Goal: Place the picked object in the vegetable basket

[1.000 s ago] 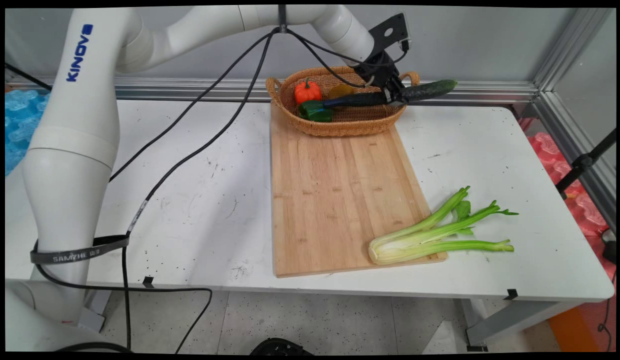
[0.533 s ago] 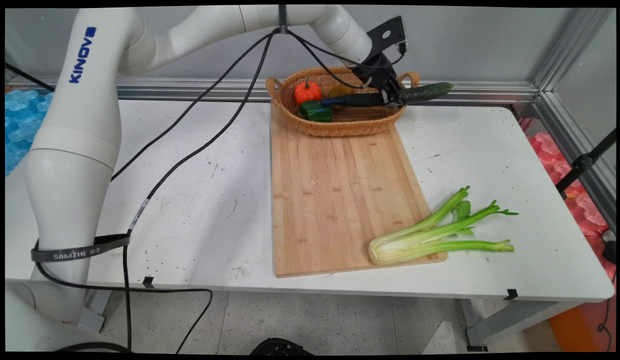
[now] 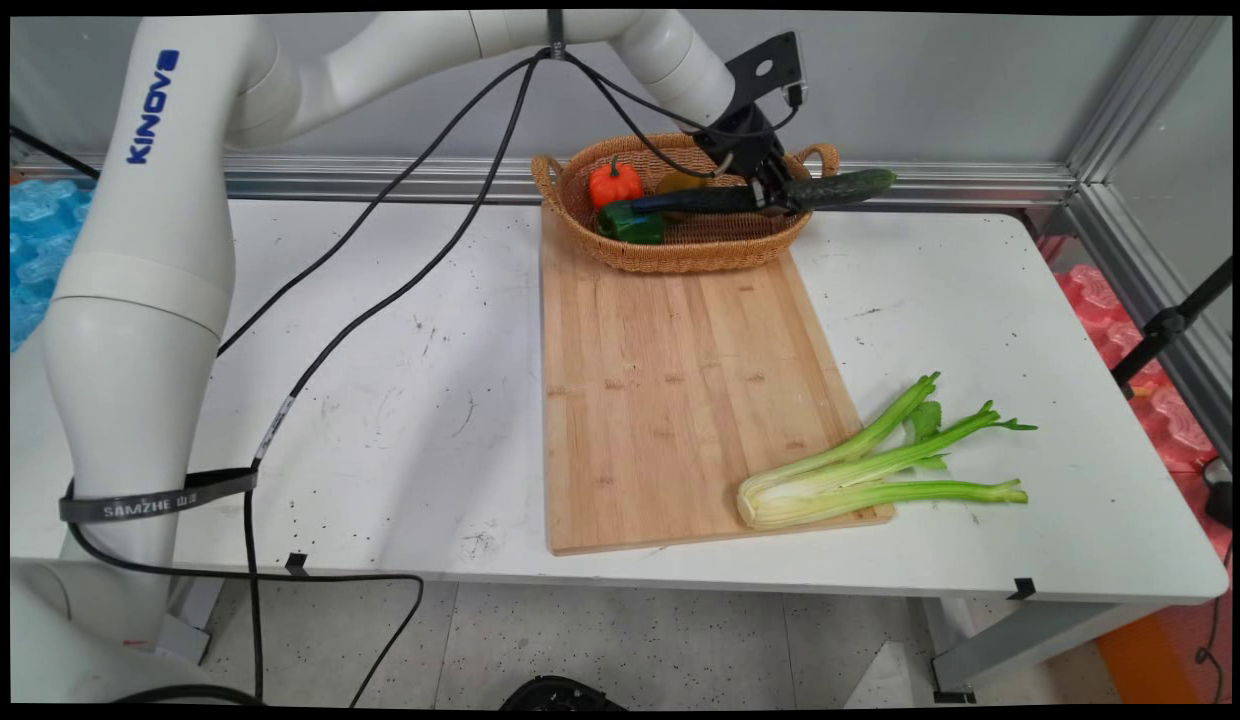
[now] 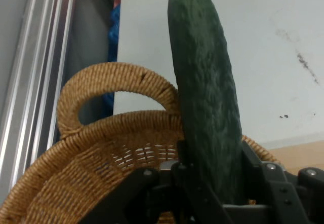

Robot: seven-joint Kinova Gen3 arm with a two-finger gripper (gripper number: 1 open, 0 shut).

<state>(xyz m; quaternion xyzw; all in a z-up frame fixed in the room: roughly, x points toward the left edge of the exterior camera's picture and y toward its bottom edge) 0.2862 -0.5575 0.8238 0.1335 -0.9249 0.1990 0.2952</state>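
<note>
A long dark green cucumber [image 3: 780, 194] is being gripped by the black fingers [image 4: 183, 158], which are clamped on it from both sides at about the middle of its length, so that one half is sticking out beyond the fingers past the basket's rim and the other half is reaching back from them over the basket's inside. In the hand view the cucumber [image 4: 205, 87] is rising straight up from between the fingers, crossing the woven rim and one looped handle. The gripper [image 3: 770, 195] is hanging over the right end of a wicker basket [image 3: 680, 255], and the cucumber is lying almost level, slightly raised at its outer end. At the far end of the cucumber from the fingers, inside the basket, a green pepper [image 3: 630, 222] is lying, with a small orange pepper [image 3: 616, 183] just behind it and a yellowish thing [image 3: 680, 181] partly hidden between them and the fingers. The basket is standing on the back end of a bamboo cutting board [image 3: 680, 390]. Well away from the fingers, at the board's front right corner, a bunch of celery [image 3: 860, 470] is lying half on the board and half on the white table [image 3: 400, 380].
</note>
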